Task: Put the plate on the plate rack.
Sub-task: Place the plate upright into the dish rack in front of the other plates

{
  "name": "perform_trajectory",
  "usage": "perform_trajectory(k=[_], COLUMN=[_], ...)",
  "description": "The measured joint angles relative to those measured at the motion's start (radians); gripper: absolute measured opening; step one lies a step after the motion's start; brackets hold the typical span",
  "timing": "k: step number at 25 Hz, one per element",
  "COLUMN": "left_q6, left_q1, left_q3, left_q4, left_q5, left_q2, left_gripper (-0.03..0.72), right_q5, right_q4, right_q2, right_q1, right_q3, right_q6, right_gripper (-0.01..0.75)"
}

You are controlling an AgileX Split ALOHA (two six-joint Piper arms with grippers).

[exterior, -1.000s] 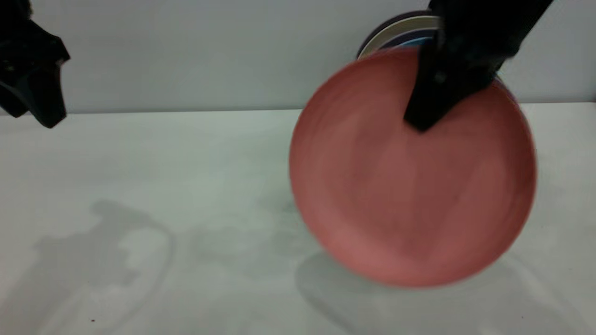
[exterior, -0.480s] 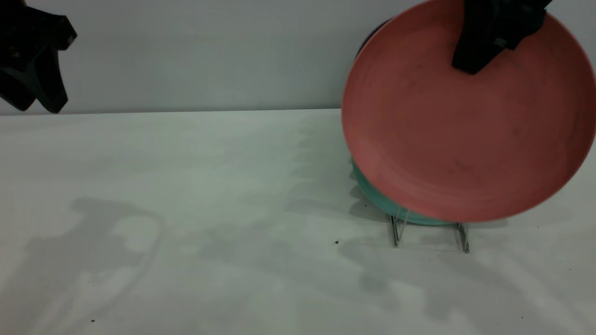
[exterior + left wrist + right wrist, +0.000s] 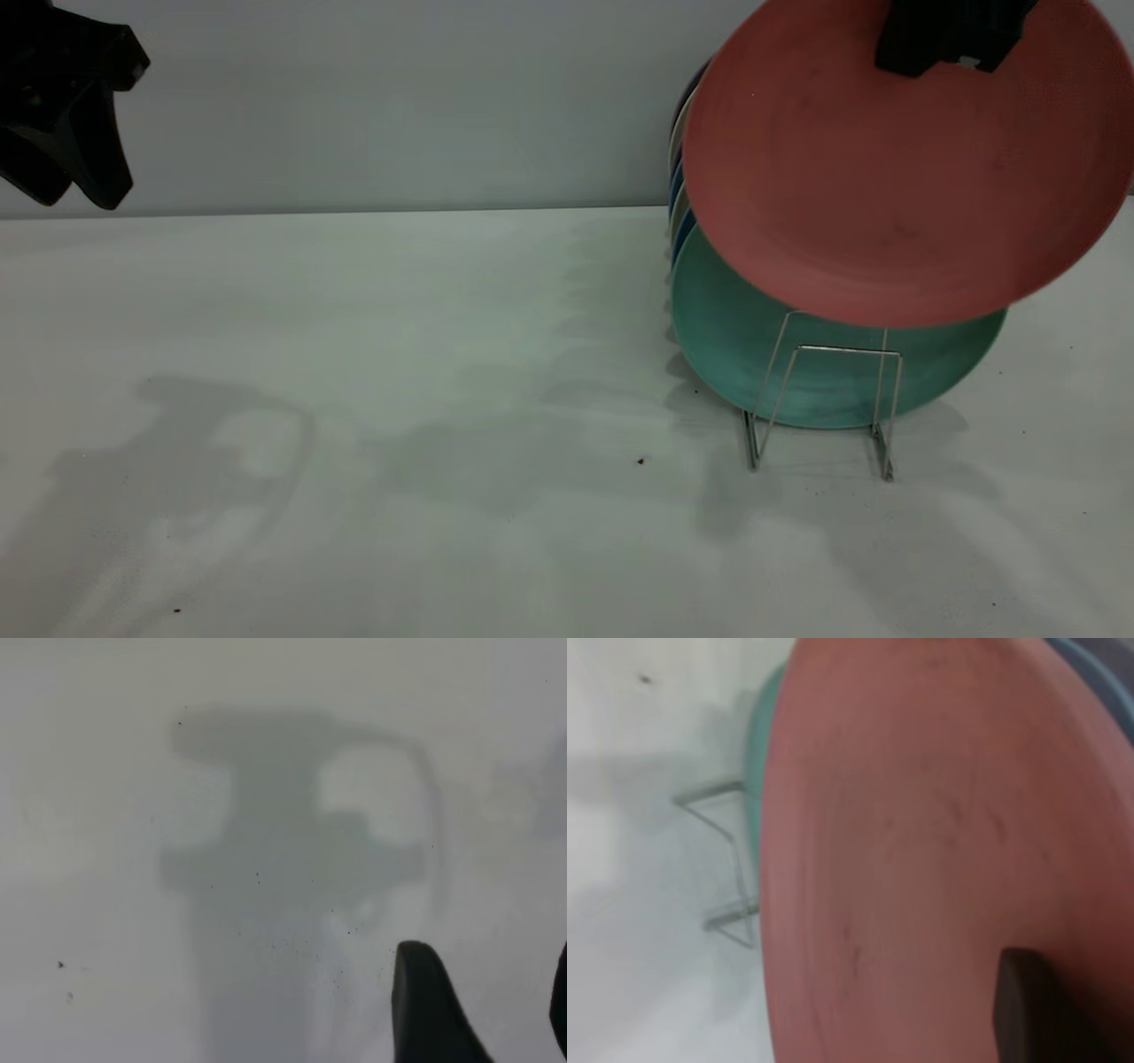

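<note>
The salmon-pink plate (image 3: pixel 895 168) hangs upright in the air at the right, above the front of the plate rack (image 3: pixel 824 403). My right gripper (image 3: pixel 943 40) is shut on its top rim; one dark finger (image 3: pixel 1028 1010) lies on the plate's face (image 3: pixel 921 859) in the right wrist view. The silver wire rack (image 3: pixel 722 859) stands on the table below it. My left gripper (image 3: pixel 62 115) hovers at the far left, well away, open and holding nothing; its fingertip (image 3: pixel 425 1001) shows over bare table.
A mint-green plate (image 3: pixel 735 346) stands in the rack right behind the front loop, with several more plates (image 3: pixel 678 177) stacked upright behind it. A grey wall runs behind the white table (image 3: pixel 354 399).
The right gripper lifted the pink plate up and to the right, from low over the table to above the rack, uncovering the green plate and wire loops. The left arm barely moved.
</note>
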Motion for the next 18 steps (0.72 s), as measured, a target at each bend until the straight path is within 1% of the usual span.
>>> perform_trajectory(k=[7, 10, 18], left_q6=[-0.001, -0.001, -0.001], left_q1=[0.000, 0.000, 0.000], left_q3=[0.000, 0.000, 0.000], left_q4=[0.000, -0.001, -0.001], left_q5=[0.004, 0.004, 0.004], left_q2=[0.000, 0.000, 0.000], left_gripper=[0.373, 0.373, 0.373], right_q5=[-0.038, -0.051, -0.142], right_q4=[-0.064, -0.085, -0.133], right_q2=[0.005, 0.018, 0.024], right_q1=[0.000, 0.000, 0.000], right_q3=[0.005, 0.041, 0.126], right_q6=[0.031, 0.033, 0.034], right_gripper=[0.127, 0.127, 0.127])
